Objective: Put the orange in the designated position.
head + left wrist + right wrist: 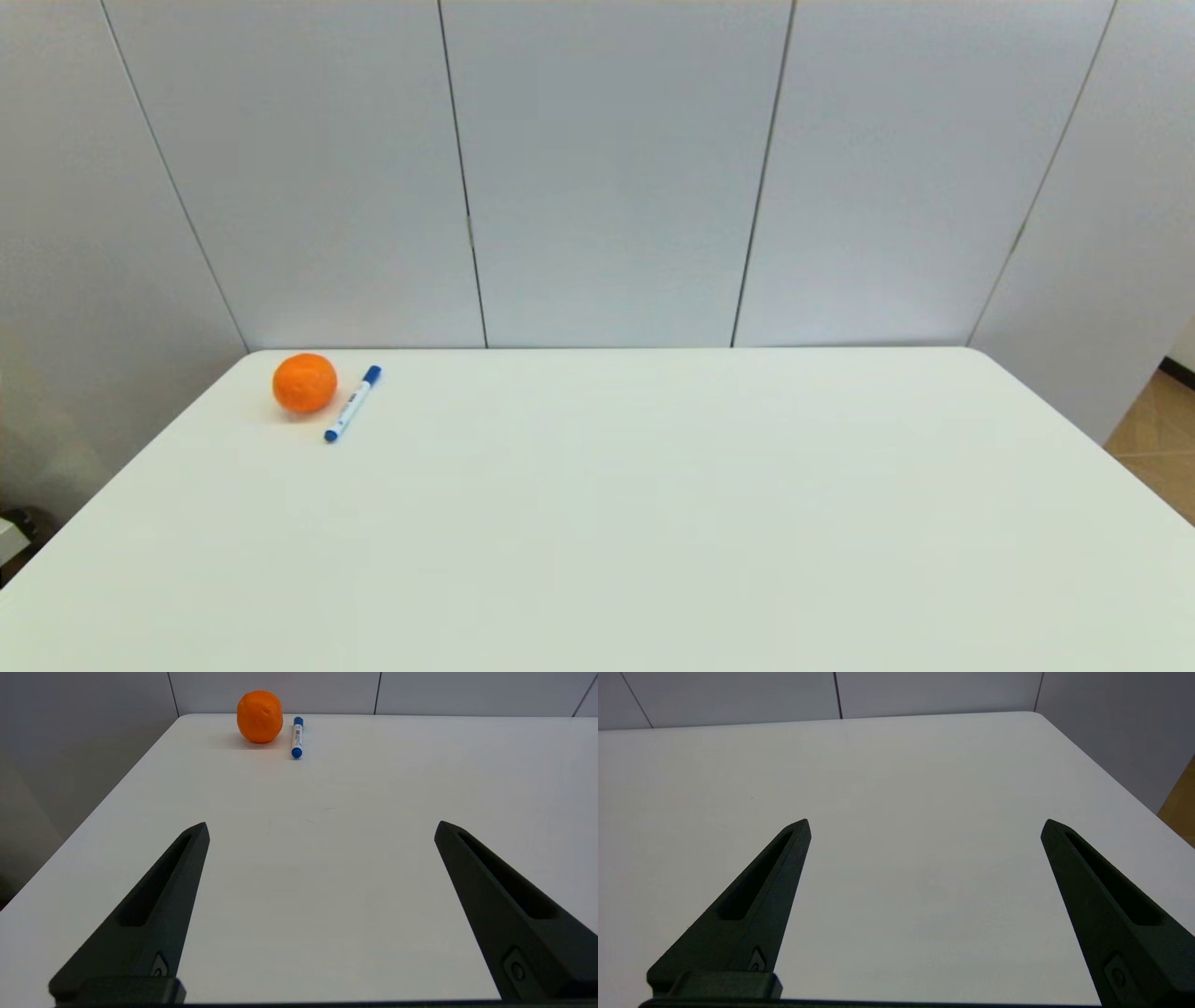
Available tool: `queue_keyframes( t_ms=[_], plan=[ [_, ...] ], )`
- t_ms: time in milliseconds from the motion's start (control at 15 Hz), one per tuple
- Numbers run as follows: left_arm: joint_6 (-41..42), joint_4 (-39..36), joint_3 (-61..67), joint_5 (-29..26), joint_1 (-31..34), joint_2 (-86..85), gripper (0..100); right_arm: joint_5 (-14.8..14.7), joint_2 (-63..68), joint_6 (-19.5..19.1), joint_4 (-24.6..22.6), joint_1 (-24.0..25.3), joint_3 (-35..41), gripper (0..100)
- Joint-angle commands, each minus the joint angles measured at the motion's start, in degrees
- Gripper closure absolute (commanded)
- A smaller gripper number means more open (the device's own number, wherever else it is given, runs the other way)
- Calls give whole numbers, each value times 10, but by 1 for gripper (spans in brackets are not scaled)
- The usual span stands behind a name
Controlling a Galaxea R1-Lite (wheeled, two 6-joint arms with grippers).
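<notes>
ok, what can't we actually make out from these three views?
- Target spot: nothing marks it on the table in any view.
- Pen label print: too small to read in the head and left wrist views.
- Orange far side and underside: hidden by its own bulk.
- Both arms: outside the head view; left gripper and right gripper show fingers only, open.

The left hand (321, 828) shows as two long matte black fingers (154, 914), each a flat wedge that tapers from a broad base to a blunt point. A long narrow slot is sunk into the face of each finger, and near each base sits a small diamond-shaped recess with a screw head in it. A squared black block lies at the foot of one finger. The right hand (925, 827) is built alike: the same black tapered fingers (747, 914), slots, screw recesses and base block.
</notes>
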Motion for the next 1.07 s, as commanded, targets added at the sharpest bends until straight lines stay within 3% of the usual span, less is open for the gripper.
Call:
queue_keyframes(
  t_ms=[67,1067],
  plan=[
    [0,0,0,0,0,1,0,0,1,0,0,0,0,0],
    [0,0,0,0,1,1,0,0,1,0,0,0,0,0]
  ],
)
